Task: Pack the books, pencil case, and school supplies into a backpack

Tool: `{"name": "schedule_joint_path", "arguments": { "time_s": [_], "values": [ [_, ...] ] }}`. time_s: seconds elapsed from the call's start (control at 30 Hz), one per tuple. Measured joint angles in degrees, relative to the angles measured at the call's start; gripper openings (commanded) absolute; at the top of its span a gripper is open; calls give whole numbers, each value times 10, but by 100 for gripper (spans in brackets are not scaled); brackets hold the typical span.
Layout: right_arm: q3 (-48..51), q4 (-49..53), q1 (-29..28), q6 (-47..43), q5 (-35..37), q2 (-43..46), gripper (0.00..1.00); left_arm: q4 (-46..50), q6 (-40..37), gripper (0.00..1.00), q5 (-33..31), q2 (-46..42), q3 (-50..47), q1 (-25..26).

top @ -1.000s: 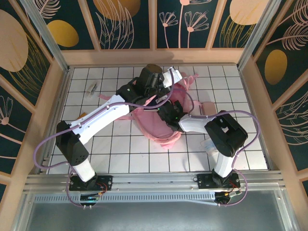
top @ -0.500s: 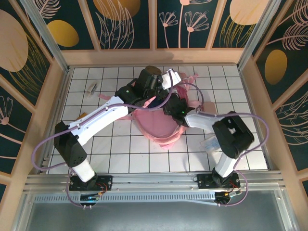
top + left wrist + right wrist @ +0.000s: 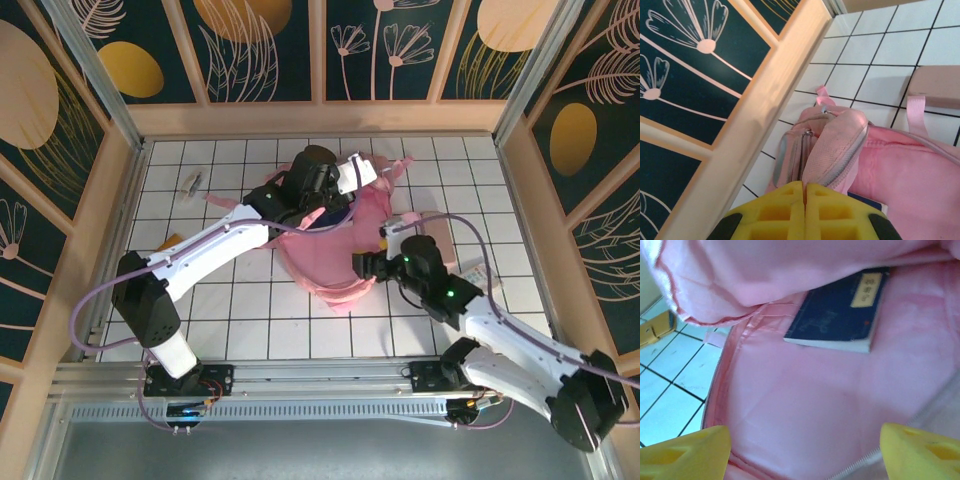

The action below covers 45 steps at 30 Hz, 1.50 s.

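Top external: R arm (image 3: pixel 500 335) stretched low to backpack (image 3: pixel 325 262).

Backpack (image 3: pixel 805 405) mouth open: bare pink lining lies free between wide-set fingers of right gripper (image 3: pixel 802 452) and book (image 3: pixel 835 315) resting deep inside. Upper flap overhangs entry from above, pinched up by left gripper (image 3: pixel 805 202).

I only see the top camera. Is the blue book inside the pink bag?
Observer: Yes. The right wrist camera shows the dark blue book lying inside the backpack.
Operator: Is the right pincer holding anything?
Observer: No. The right pincer is open, jaws wide apart at the backpack's mouth, nothing between them.
Operator: And the left one?
Observer: The left pincer is shut, right at the backpack's top flap.
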State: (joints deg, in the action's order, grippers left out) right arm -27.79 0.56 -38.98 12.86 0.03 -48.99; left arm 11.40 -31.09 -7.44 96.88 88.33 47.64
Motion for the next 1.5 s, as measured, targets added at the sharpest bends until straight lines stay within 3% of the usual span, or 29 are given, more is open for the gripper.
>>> {"name": "schedule_joint_path", "arguments": {
  "time_s": [0.27, 0.3, 0.37, 0.4, 0.43, 0.67, 0.83, 1.0, 1.1, 1.27, 1.5],
  "values": [
    [7, 76, 150, 107, -1, 80, 91, -28, 1, 0, 24, -19, -75, 0],
    [5, 88, 163, 116, 1, 79, 90, -30, 1, 8, 30, -22, -84, 0],
    [-5, 111, 188, 129, -1, 67, 89, -30, 3, 60, 58, -27, -98, 0],
    [-13, 122, 201, 131, -2, 57, 89, -30, 7, 73, 83, -30, -104, -1],
    [-23, 131, 212, 133, -9, 45, 88, -31, 19, 78, 113, -35, -111, -1],
    [-124, 177, 229, 88, -73, -24, 78, -36, 162, 77, 236, -122, -172, -28],
    [-243, 210, 196, 30, -116, -102, 74, -37, 289, 67, 252, -254, -255, -182],
    [-401, 237, 61, 16, -93, -271, 71, -26, 368, 57, 253, -299, -346, -321],
    [-488, 236, -8, 52, -55, -389, 40, -39, 424, 52, 266, -291, -424, -380],
    [-580, 233, -73, 116, 6, -534, 51, -75, 483, 52, 286, -239, -481, -419],
    [-540, 267, -86, 144, 6, -523, 54, -106, 473, 51, 315, -151, -473, -419]
  ]
}}
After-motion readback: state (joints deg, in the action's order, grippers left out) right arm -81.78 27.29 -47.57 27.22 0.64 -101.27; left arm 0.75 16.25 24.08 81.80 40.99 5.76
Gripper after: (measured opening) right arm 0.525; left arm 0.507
